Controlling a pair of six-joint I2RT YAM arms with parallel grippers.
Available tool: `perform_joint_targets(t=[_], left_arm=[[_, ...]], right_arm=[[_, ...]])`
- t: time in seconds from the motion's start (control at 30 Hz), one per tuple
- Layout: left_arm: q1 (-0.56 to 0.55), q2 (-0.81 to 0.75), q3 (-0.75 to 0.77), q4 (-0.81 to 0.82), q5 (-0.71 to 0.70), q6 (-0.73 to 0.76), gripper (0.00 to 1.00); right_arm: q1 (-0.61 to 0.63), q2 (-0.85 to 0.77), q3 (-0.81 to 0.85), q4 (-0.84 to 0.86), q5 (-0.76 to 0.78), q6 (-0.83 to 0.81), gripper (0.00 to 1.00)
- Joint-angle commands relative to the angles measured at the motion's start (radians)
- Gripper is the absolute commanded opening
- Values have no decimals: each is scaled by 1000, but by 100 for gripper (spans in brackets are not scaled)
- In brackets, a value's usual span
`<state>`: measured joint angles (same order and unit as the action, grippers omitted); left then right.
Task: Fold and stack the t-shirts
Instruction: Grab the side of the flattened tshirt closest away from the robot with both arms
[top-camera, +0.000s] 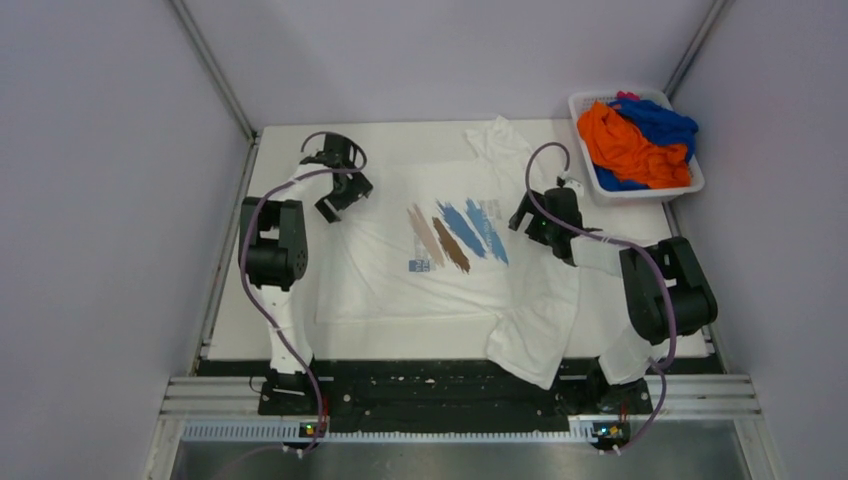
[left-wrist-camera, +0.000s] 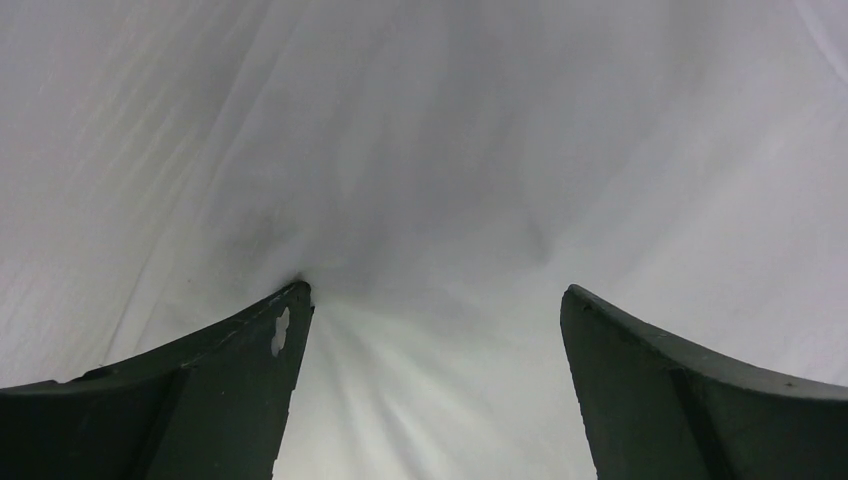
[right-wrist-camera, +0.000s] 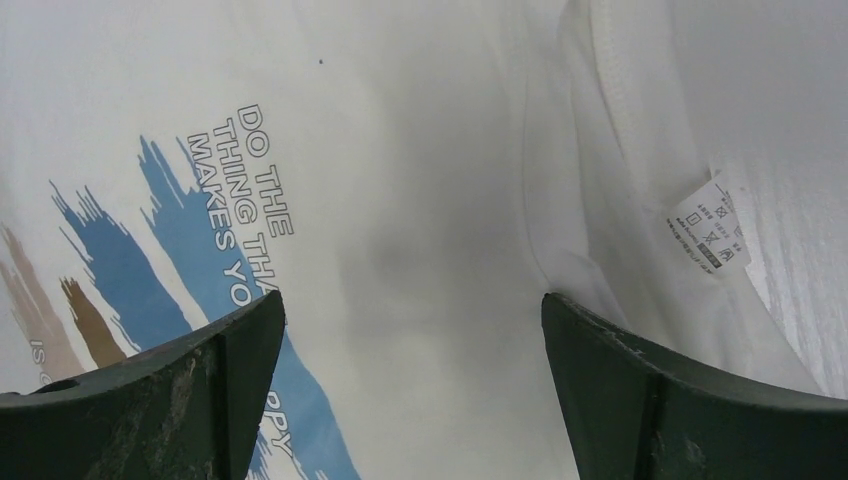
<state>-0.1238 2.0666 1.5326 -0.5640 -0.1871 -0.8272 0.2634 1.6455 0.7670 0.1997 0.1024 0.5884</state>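
Note:
A white t-shirt (top-camera: 400, 270) with blue and brown brush-stroke print (top-camera: 458, 235) lies spread on the table, one part hanging over the near edge. My left gripper (top-camera: 335, 200) stands open over the shirt's left side, its jaws wide, the left fingertip (left-wrist-camera: 290, 300) pressing into plain white cloth (left-wrist-camera: 430, 150). My right gripper (top-camera: 528, 222) is open just right of the print, above the printed cloth (right-wrist-camera: 200, 250) and a folded hem with a care label (right-wrist-camera: 710, 228). Orange (top-camera: 625, 150) and blue (top-camera: 660, 120) t-shirts lie bunched in the basket.
A white plastic basket (top-camera: 640, 190) stands at the table's back right corner. Grey walls enclose the table on three sides. The arms' bases sit on a black rail (top-camera: 440, 395) at the near edge.

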Motion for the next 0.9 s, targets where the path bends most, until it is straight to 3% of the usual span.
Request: perform_joint_targets(t=[0.0,0.17,0.27,0.47,0.6,0.77,0.87], left_arm=[[16,131,143,-40,-14,25,99],[30,267,366,-158,0,58,99],[37,287,412,-168,12,69,99],[38,127,469,-246,9,94,99],[33,-162,200,-208,18,95,99],[32,-578,-299,-128,-4,13,99],[33,-750,-493,-143,-37,-20,99]], right_arm=[[-36,20,-18,-21,50,45,99],[-47,13,-43,4,55,77,99],[-51,17,-26,29,10,39,99],[-38,-109,98,-43,-32,-84,99],[-32,-315,34,-52,-60,-76,99],[-35,-591,-212,-54,133,67,99],[-37,-754,-368,18,156,111,99]])
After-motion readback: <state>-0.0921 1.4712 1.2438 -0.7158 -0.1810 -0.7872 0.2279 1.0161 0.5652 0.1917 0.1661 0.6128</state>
